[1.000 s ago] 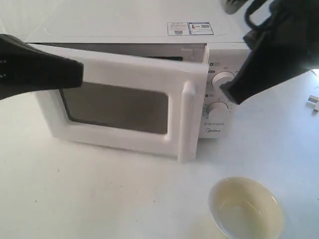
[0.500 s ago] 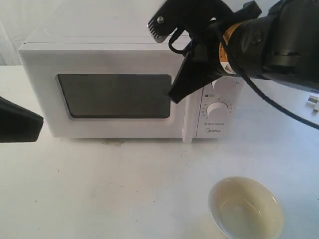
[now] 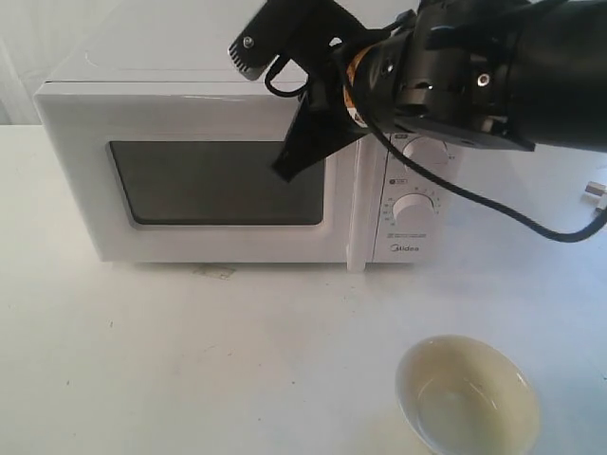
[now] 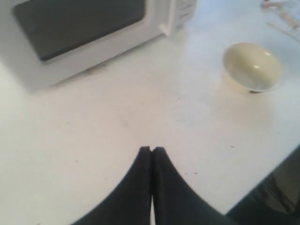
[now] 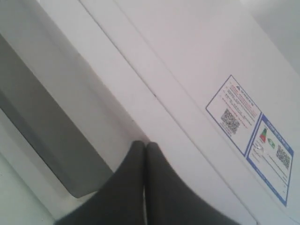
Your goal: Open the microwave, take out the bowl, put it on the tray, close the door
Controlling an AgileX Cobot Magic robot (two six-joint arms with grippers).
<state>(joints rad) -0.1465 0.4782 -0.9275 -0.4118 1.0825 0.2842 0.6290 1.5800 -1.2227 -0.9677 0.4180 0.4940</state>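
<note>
Bowl [image 3: 468,396]: cream-white and glossy, upright on the bench [image 3: 190,360], out of the microwave. It stands in front of the control panel's side and well apart from the oven. The left wrist view shows it too [image 4: 252,65], and nothing can be seen inside it.
Door [image 3: 218,242]: shut flush against the microwave's front, with a dark window [image 3: 190,190] and a tall white bar handle [image 3: 357,218] at its edge beside the controls.
Microwave [image 3: 161,57]: a white box standing square on the bench, with the Midea mark low on the panel. The lower knob [image 3: 414,209] is in plain sight. The upper knob [image 3: 424,152] is partly covered by the right arm. Blue-bordered stickers [image 5: 253,136] lie on its top.
Right hand [image 3: 285,169]: the fingers are pressed together with nothing between them. The tips [image 5: 144,144] are at the door's upper frame, by the window's corner nearest the handle. Whether they press on the door cannot be told.
Left hand [image 4: 151,150]: the fingers are closed tip to tip and hold nothing. It hangs over bare bench, away from the microwave and the bowl.
Cable [image 3: 531,223]: black, sagging from the right arm past the control panel.
</note>
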